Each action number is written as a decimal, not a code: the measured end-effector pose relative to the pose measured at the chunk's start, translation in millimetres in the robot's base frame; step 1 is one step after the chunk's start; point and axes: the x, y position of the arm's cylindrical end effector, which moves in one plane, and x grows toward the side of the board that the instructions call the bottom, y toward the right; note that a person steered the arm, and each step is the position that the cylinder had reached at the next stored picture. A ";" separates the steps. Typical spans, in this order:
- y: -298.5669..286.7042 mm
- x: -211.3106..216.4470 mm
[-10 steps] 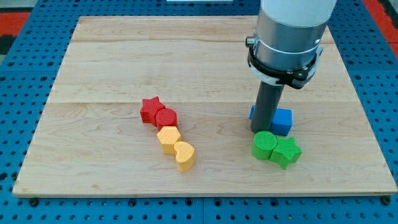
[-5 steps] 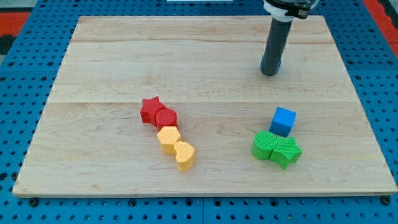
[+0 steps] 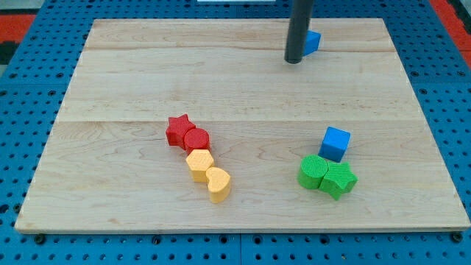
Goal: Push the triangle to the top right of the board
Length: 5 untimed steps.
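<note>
A small blue triangle block (image 3: 313, 41) lies near the view's top right of the wooden board (image 3: 132, 73), partly hidden behind the dark rod. My tip (image 3: 294, 61) rests on the board just to the left of and slightly below the triangle, touching or nearly touching it. A blue cube (image 3: 335, 143) sits lower right, apart from my tip.
A green cylinder (image 3: 312, 171) and a green star (image 3: 338, 179) sit together below the blue cube. A red star (image 3: 177, 129), a red cylinder (image 3: 196, 139), a yellow hexagon (image 3: 199, 164) and a yellow heart (image 3: 218, 183) form a chain at centre-left.
The rod has moved from beside the blue cube up toward the view's top. The blue triangle travelled with it from next to the cube to the top right area.
</note>
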 end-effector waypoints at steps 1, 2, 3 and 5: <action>41.6 -19.7; 69.6 -44.5; 70.9 -34.5; 191.1 135.7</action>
